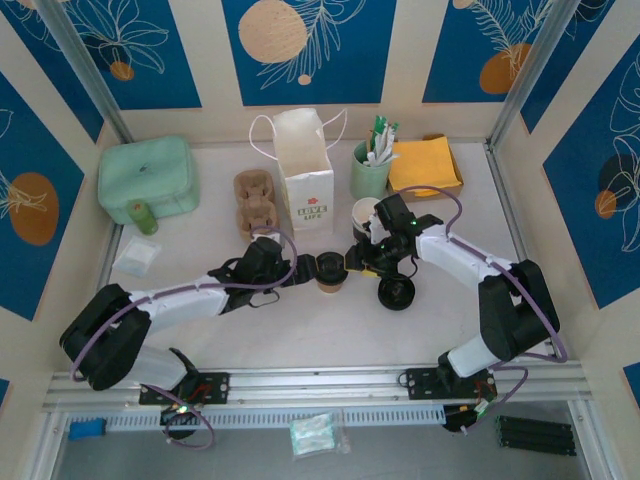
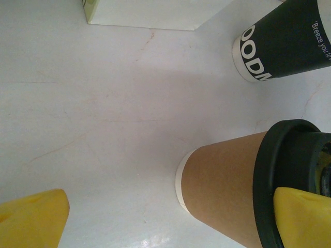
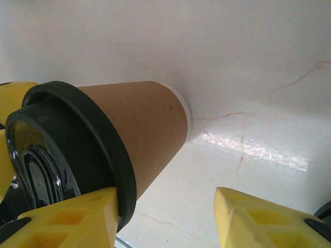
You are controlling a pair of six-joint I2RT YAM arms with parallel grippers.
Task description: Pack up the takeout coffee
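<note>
takeout coffee (image 2: 217, 191): kraft-brown paper cup, white base rim, black lid (image 3: 67, 134) seated on top; stands upright on the worktop (image 1: 330, 330) mid-scene, just in front of the paper bag, between the two hands.
handling, judged: light and thin-walled; likely to dent or go oval under a hard squeeze; plain paper wall offers fair friction; fill level hidden by the lid, so best treated as spillable and kept upright.
hold point, judged: upper wall, just below the lid, where the rim stiffens the paper; not by the lid alone, as that could pop off.
left hand (image 2: 170, 192): spread to full width, nothing held; one finger (image 2: 302, 217) close by the lid rim, contact not determinable.
right hand (image 3: 165, 194): roughly half spread, gap between the fingers (image 3: 258, 217) bare, nothing held; cup sits beyond one fingertip, lid rim just beside it.
paper bag (image 1: 305, 165): upright, mouth open, handles up; contents not visible.
cup carrier (image 1: 254, 203): moulded pulp, left of the bag; wells appear empty.
dark printed cup (image 1: 365, 213): no lid, right of the bag; contents cannot be told.
green holder (image 1: 368, 172): holds wrapped sticks or cutlery.
mint box (image 1: 147, 178): closed, contents unseen.
spare lid (image 1: 397, 293): loose on the worktop near the right hand.
</note>
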